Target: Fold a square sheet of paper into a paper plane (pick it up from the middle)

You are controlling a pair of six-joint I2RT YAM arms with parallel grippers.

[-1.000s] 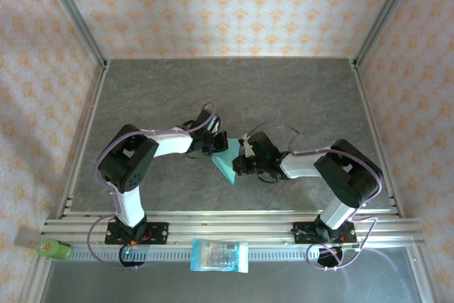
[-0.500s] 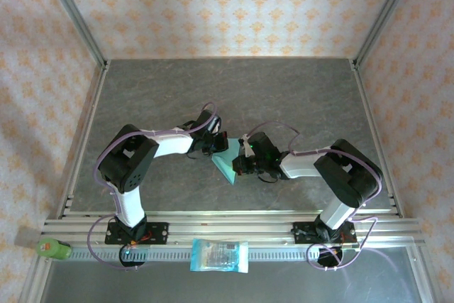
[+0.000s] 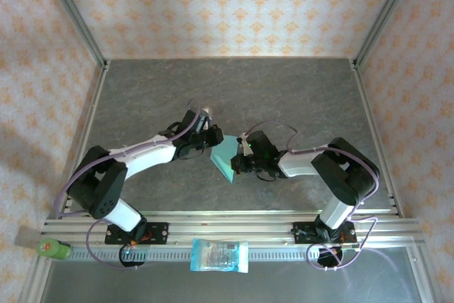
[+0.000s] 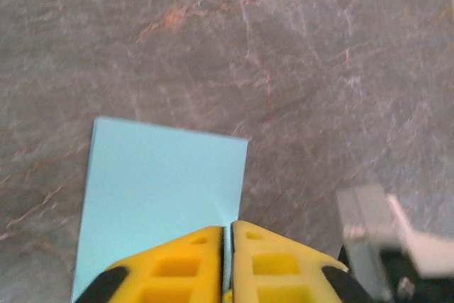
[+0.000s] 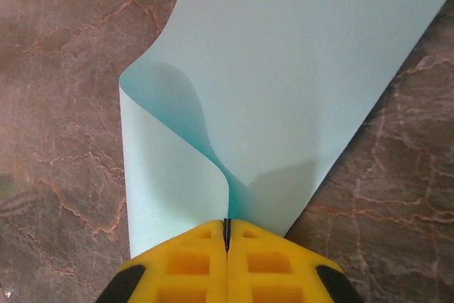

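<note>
teal square sheet of paper tapers to a near-pointing tip.

Even, bright overhead light leaves soft shadows on the table; the left wrist view is hazy, the right wrist view sharper.

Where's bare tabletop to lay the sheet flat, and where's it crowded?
Bare: the far half of the table, up to the back wall; also the strip between the sheet and the front rail. Crowded at centre, where left fingers and right fingers meet it.
</note>
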